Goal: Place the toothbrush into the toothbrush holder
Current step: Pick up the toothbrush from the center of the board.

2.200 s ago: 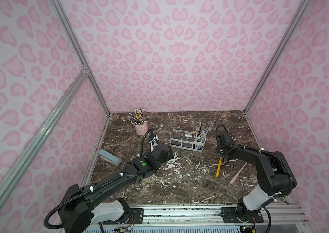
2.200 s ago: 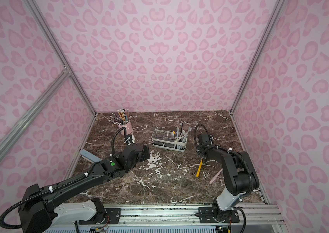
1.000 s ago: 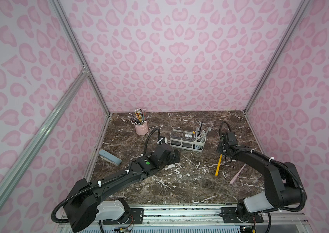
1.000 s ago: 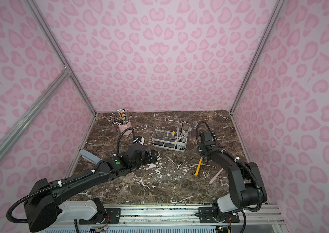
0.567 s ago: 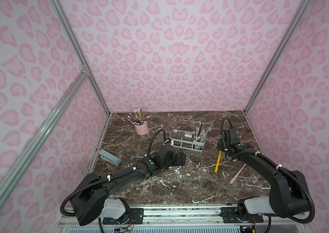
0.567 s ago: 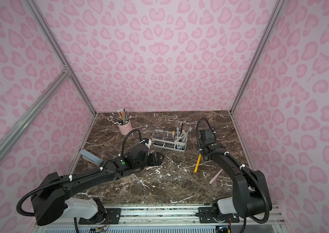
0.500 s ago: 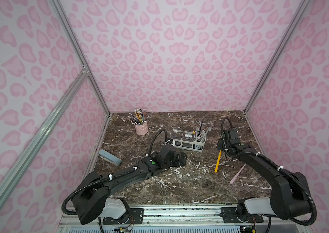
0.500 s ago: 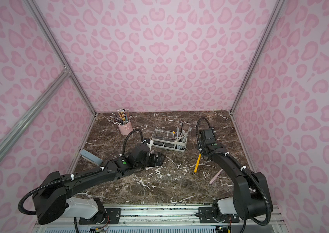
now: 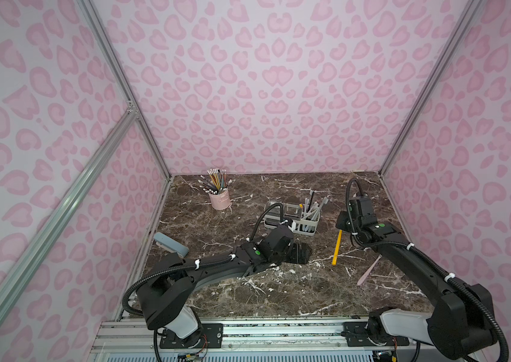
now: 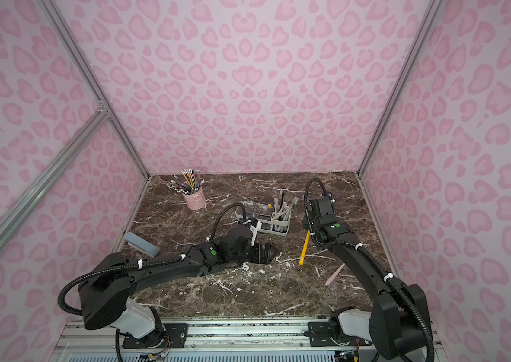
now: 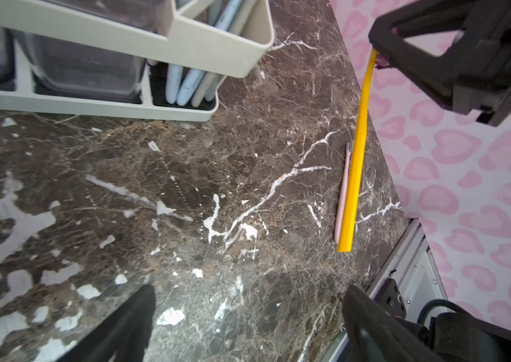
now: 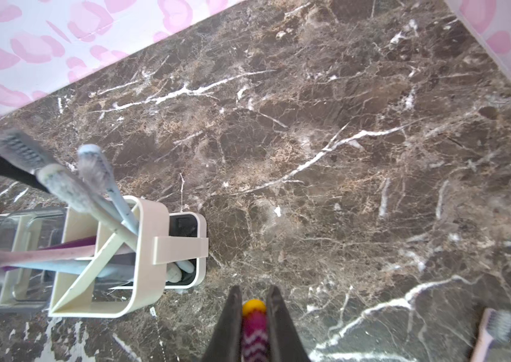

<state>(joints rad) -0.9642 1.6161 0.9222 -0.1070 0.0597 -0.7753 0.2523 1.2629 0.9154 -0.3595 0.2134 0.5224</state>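
A yellow toothbrush [image 9: 337,247] [image 10: 304,247] hangs handle-down from my right gripper [image 9: 342,226] [image 10: 309,231], which is shut on its head. The right wrist view shows the magenta bristled head [image 12: 254,326] pinched between the gripper's [image 12: 254,292] two fingers. The toothbrush holder [image 9: 279,226] [image 10: 274,231] [image 12: 150,275], a white caddy with several brushes in it, stands just left of that gripper. My left gripper [image 9: 299,252] [image 10: 262,252] [image 11: 249,291] lies low over the table, open and empty. It points at the hanging yellow handle [image 11: 357,156].
A pink toothbrush [image 9: 368,271] [image 10: 335,274] [image 11: 343,188] [image 12: 486,332] lies on the marble near the right wall. A pink pencil cup [image 9: 219,199] [image 10: 195,199] stands at the back left, and a grey-blue case [image 9: 171,247] [image 10: 141,243] lies by the left wall.
My left arm has stretched to the right, bringing its open gripper in front of the caddy, nearer the hanging toothbrush. The right gripper has shifted slightly back and up with the toothbrush.
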